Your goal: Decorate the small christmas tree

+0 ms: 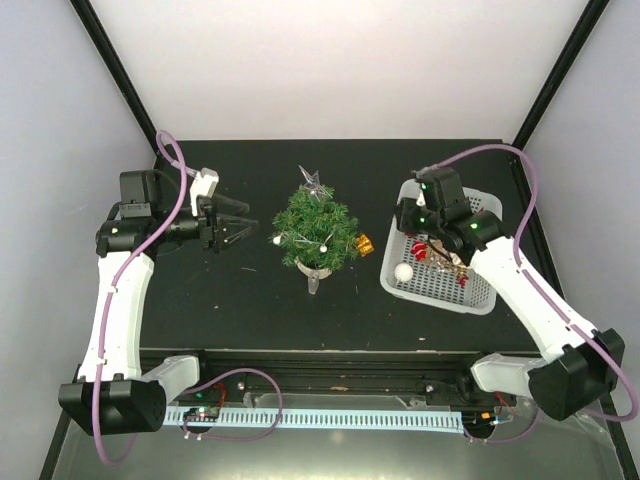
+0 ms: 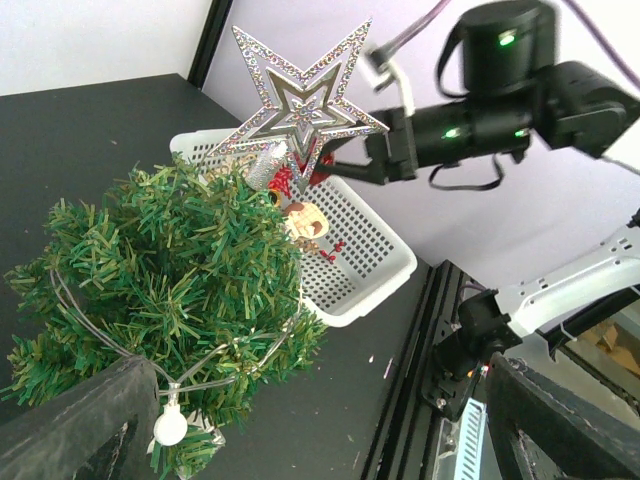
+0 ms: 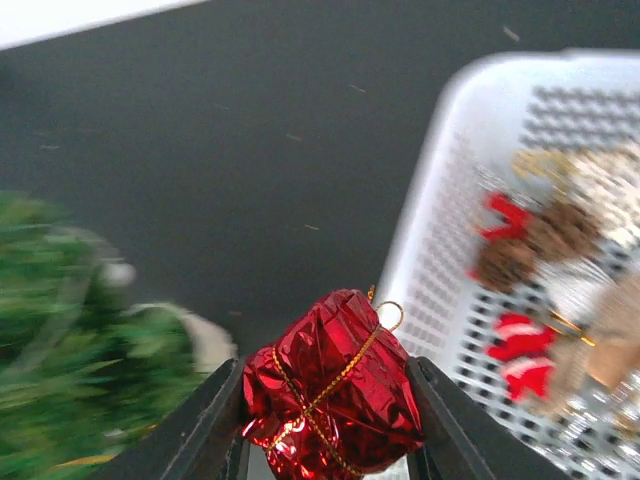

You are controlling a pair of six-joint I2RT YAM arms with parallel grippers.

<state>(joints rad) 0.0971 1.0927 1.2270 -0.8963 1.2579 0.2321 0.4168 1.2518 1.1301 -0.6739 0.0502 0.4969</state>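
Tree: the small christmas tree (image 1: 316, 235) stood mid-table between the two arms, with the white mesh basket (image 1: 440, 296) to its right.
Already on it: a silver star topper (image 2: 298, 100), a gold gift ornament (image 1: 365, 244) and a light string with a white bulb (image 2: 169, 427).
Right gripper: the right gripper (image 3: 326, 400) pinched a red foil gift-box ornament (image 3: 335, 395) by its sides, over the basket's tree-side wall.
Left gripper: the left gripper (image 1: 236, 225) hung just left of the tree, fingers spread wide, holding nothing.
Risk, slip: the foil looked slick and crushable, so the box could twist out of the pinch on the way across.
Risk, hang: its gold loop sat at the far top corner and might miss a branch.
Risk, tip: a push into the foliage could tilt the light tree or knock the star.
Views: only the right wrist view showed the grip, though its background was blurred. The left wrist view alone showed the star and bulb close up. The top view gave the layout.
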